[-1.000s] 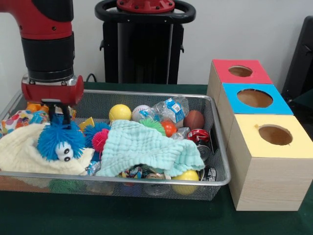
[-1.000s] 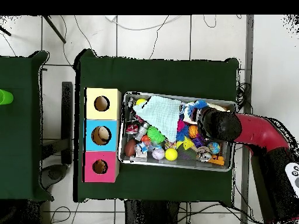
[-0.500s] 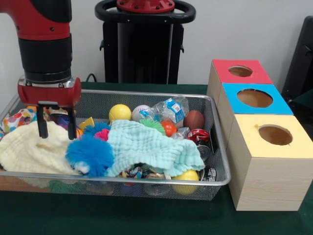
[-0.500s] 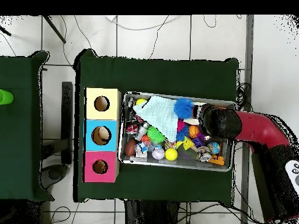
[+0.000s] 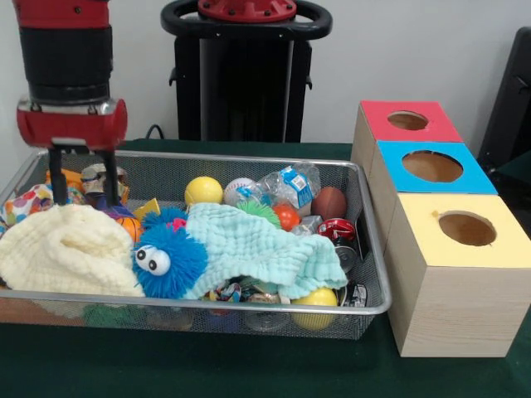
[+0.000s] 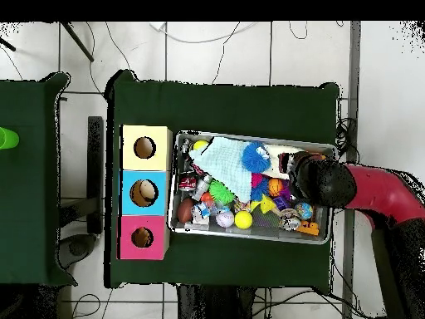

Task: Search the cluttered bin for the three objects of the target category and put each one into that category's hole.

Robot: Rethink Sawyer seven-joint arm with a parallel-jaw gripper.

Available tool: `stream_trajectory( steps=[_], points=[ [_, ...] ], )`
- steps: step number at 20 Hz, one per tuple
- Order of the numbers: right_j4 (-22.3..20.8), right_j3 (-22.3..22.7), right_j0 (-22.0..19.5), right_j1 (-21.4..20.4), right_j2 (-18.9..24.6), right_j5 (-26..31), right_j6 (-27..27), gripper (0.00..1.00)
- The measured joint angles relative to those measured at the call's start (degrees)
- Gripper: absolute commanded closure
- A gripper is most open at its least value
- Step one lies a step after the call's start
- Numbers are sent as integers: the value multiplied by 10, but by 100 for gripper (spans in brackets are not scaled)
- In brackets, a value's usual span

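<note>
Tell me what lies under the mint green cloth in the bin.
Below the mint green cloth's front edge a yellow ball and some colourful wrappers peek out. The blue fuzzy toy rests against its left edge. Whatever lies under its middle is covered.
</note>
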Motion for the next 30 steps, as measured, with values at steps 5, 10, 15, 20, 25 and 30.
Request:
stream_trajectory(
  steps=[5, 10, 15, 20, 25, 30],
  points=[
    [4, 55, -47, -57, 20, 0, 0, 0],
    [4, 112, -100, -107, 36, -2, 0, 0],
    [-11, 156, -125, -131, 39, -28, 0, 0],
    [-35, 183, -118, -136, 39, -65, 0, 0],
    [-63, 196, -89, -137, 39, -95, 0, 0],
    [-74, 208, -73, -135, 39, -117, 0, 0]
  ],
)
